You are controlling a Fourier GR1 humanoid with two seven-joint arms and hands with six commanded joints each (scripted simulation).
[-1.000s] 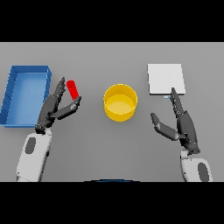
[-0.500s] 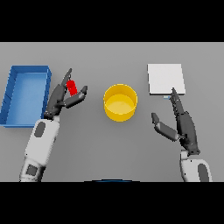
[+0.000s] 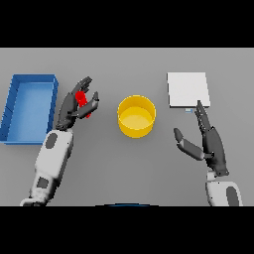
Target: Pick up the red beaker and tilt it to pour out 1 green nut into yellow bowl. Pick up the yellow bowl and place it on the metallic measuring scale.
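My left hand [image 3: 74, 104] has its fingers curled round the red beaker [image 3: 83, 104], hiding part of it; yellow bowl [image 3: 136, 116] sits just right. Right hand [image 3: 211, 144] spread, idle.

Matt, plastic-looking surfaces on a flat grey table

The table [image 3: 127, 173] looks smooth and matt. The yellow bowl [image 3: 136, 116], red beaker [image 3: 83, 102] and blue bin [image 3: 29, 106] look like smooth plastic with no gloss. The measuring scale [image 3: 187, 89] is a pale, flat, matt plate, not shiny. Both dark hands, left [image 3: 74, 105] and right [image 3: 211, 144], appear matt; the arm shells look like smooth white-grey plastic.
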